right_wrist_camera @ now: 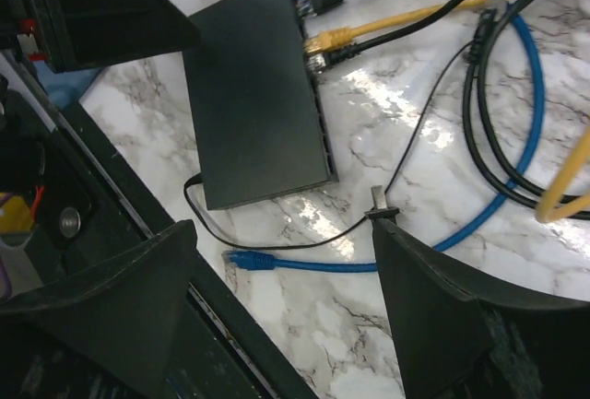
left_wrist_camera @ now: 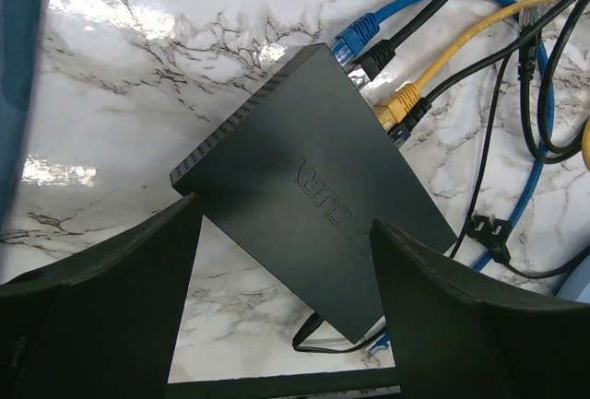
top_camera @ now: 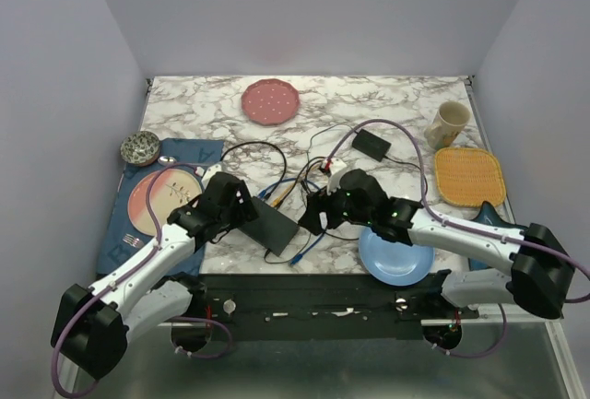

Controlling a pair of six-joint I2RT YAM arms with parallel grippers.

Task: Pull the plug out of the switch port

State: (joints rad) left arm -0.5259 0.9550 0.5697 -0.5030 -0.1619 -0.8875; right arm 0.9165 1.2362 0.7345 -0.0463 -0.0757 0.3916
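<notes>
The switch point(top_camera: 274, 225) is a flat black box lying on the marble near the front edge. In the left wrist view the switch point(left_wrist_camera: 313, 187) has a blue plug point(left_wrist_camera: 354, 36), a black plug point(left_wrist_camera: 376, 54), a yellow plug point(left_wrist_camera: 400, 104) and one more black plug seated along its far edge. My left gripper point(left_wrist_camera: 284, 213) hovers open over its near end, holding nothing. My right gripper point(right_wrist_camera: 286, 226) is open over bare marble just right of the switch point(right_wrist_camera: 253, 113). A loose blue plug point(right_wrist_camera: 247, 261) lies between its fingers, untouched.
Blue, yellow and black cables tangle right of the switch. A small black power brick point(top_camera: 371, 144) sits behind them. A blue plate point(top_camera: 395, 257) lies under the right arm. A pink plate point(top_camera: 270, 101), mug point(top_camera: 447, 124), orange mat point(top_camera: 469, 176) and bowl point(top_camera: 140, 147) stand farther off.
</notes>
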